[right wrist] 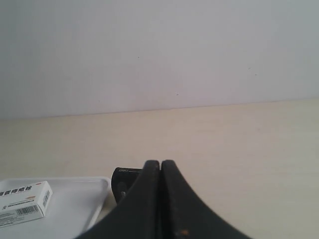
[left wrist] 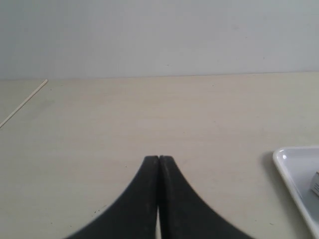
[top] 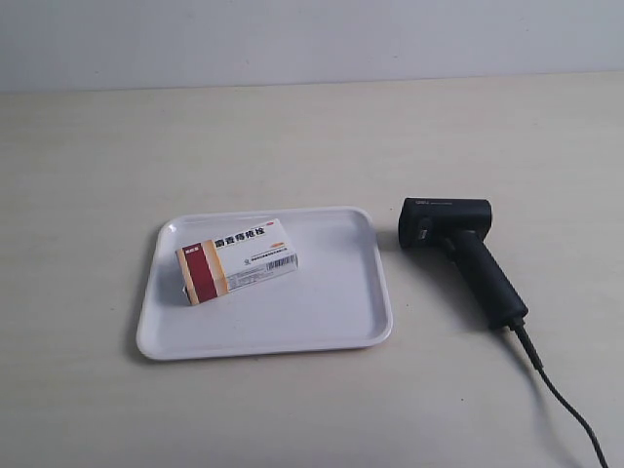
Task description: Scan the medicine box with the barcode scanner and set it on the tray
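Note:
The white medicine box (top: pixel 237 259) with its dark red and tan end lies flat on the white tray (top: pixel 341 312), barcode side showing. The black barcode scanner (top: pixel 463 249) rests on the table just to the right of the tray, its cable (top: pixel 561 400) trailing to the lower right. No arm shows in the exterior view. My left gripper (left wrist: pixel 158 158) is shut with nothing in it, above bare table, the tray's corner (left wrist: pixel 291 169) off to one side. My right gripper (right wrist: pixel 160 162) is also shut and holds nothing; behind it peek the scanner's head (right wrist: pixel 122 180), the tray (right wrist: pixel 79 204) and the box (right wrist: pixel 24 203).
A pale wooden table (top: pixel 292 136) carries everything, ending at a plain light wall (top: pixel 312 39) at the back. A thin seam or edge line (left wrist: pixel 22 105) crosses the table in the left wrist view.

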You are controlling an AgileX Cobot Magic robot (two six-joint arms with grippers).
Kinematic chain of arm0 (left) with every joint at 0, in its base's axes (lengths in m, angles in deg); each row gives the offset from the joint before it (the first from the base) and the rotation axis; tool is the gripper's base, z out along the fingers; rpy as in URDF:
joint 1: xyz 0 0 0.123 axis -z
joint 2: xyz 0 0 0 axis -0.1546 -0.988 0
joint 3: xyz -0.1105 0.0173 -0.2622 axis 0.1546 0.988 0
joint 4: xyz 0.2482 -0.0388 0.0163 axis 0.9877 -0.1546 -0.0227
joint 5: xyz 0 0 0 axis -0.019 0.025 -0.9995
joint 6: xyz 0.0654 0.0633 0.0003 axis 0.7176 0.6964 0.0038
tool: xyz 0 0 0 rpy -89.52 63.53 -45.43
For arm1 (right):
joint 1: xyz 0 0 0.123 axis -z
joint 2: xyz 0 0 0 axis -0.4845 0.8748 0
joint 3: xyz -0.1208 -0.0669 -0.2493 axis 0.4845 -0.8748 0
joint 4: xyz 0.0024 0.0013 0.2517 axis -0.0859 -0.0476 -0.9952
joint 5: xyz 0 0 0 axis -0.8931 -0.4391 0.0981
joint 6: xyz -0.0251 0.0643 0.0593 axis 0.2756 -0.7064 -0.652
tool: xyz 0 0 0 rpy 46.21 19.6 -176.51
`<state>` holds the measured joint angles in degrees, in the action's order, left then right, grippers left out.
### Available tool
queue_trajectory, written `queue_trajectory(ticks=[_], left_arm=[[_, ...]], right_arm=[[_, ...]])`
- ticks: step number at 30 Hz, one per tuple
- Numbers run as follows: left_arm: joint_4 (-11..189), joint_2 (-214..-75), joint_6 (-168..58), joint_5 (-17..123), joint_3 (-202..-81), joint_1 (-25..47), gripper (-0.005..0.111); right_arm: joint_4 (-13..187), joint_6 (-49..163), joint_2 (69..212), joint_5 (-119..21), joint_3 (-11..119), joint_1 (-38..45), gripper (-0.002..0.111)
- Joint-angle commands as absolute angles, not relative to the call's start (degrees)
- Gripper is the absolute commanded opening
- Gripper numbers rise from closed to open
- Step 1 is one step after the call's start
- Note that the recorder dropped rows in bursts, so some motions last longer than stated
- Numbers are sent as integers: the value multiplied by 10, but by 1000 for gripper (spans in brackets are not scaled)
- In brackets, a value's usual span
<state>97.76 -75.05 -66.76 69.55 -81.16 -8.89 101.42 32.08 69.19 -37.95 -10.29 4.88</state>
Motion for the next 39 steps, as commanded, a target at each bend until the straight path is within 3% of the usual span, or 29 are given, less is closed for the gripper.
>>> queue_trajectory(ticks=[1,8,22,31,39], left_arm=[[981,-747,-666,693,-810,-90,1],[983,-747,-666,696,-810,-90,1],[983,-747,-666,697,-810,-90,1],[983,-747,-666,705,-810,-90,1],[983,-747,-666,705,-810,-90,1]], right_arm=[[1032,327,688,-384,-106,50,1],[832,576,688,-390,-106,50,1],[830,572,688,-393,-106,50,1],[818,572,688,-394,-106,211,1],[818,567,688,-394,-106,227,1]])
